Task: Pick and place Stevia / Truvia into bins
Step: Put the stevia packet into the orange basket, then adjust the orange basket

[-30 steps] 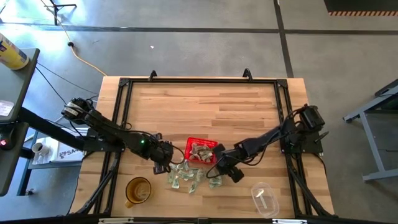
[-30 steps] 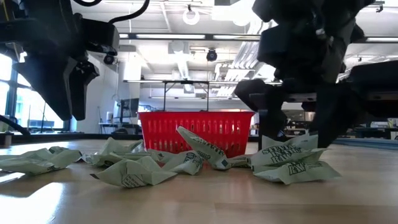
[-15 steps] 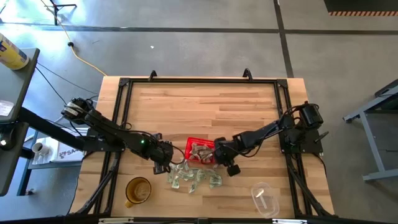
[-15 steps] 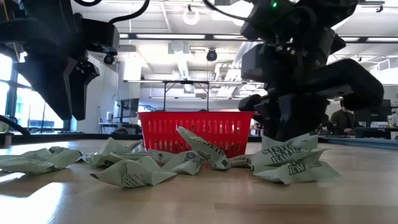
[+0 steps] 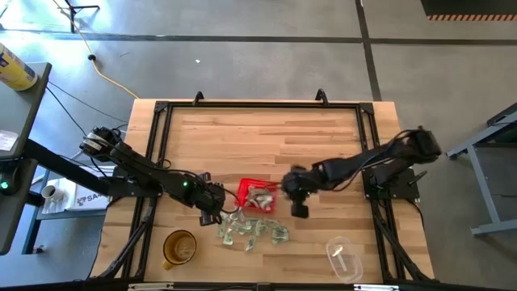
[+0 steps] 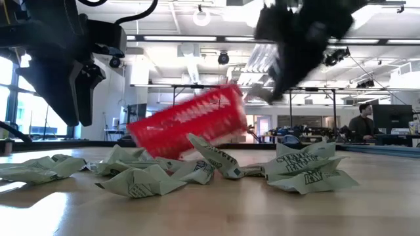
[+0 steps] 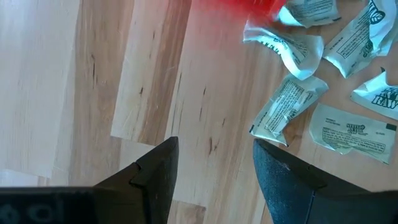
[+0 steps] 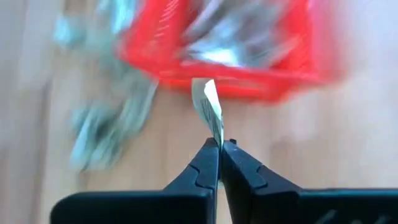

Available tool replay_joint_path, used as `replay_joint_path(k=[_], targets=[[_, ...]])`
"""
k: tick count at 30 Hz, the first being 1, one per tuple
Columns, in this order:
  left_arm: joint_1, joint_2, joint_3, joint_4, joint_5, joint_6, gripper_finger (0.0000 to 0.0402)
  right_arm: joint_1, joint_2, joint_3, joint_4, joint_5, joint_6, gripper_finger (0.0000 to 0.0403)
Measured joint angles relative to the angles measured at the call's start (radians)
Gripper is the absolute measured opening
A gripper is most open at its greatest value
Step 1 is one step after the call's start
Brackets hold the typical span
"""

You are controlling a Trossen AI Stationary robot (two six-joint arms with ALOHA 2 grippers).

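Observation:
Many pale green and white Stevia packets (image 5: 250, 230) lie crumpled on the wooden table, near the red basket (image 5: 258, 196); more lie inside it. In the low view the basket (image 6: 190, 124) is blurred and tilted, one end raised. My right gripper (image 8: 219, 146) is shut on one packet (image 8: 211, 106), raised just right of the basket (image 8: 230, 50). My left gripper (image 7: 214, 162) hangs open above bare wood to the left of the pile, with packets (image 7: 286, 112) just beyond its fingers. My right gripper pinches one packet by its edge (image 8: 216, 135) between the two fingertips. The rest of the packet sticks out past the fingers toward the basket. It is lifted clear of the table; whether it touches the basket cannot be told.
An amber cup (image 5: 179, 246) stands near the front edge on the left, and a clear cup (image 5: 343, 257) at the front right. A black frame (image 5: 258, 105) runs around the tabletop. Bare wood lies on the far half of the table.
My right gripper has shut on a packet from the pile's right end and risen with it, moving toward the far edge beside the basket. The basket, level before, now shows tipped with one end up. The other packets lie as before.

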Motion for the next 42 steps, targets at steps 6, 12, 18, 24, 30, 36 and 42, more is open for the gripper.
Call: replay_joint_path(k=[6,12,18,24,30,36,42], targets=[[0.0,0.0,0.0,0.0,0.0,0.001,0.0239,-0.076,0.039,0.081,0.107,-0.139,-0.06,0.0037],[0.0,0.0,0.0,0.0,0.0,0.009,0.0239,-0.097,0.182,0.159,0.198,-0.247,-0.128,0.0062],[0.0,0.0,0.0,0.001,0.0,0.019,0.0239,-0.137,0.237,0.221,0.146,-0.272,-0.204,0.0065],[0.0,0.0,0.0,0.001,0.0,0.019,0.0239,-0.152,0.22,0.223,-0.034,-0.261,-0.179,0.0095],[0.06,0.012,-0.079,0.097,0.022,0.078,0.0239,-0.081,0.211,0.227,-0.221,-0.238,-0.22,0.0122],[0.155,0.037,-0.149,0.31,0.022,0.211,0.0239,-0.02,0.234,0.227,-0.209,-0.254,-0.197,0.0099],[0.248,0.075,-0.153,0.486,0.089,0.341,0.0239,-0.03,0.296,0.227,-0.059,-0.239,-0.217,0.0079]])
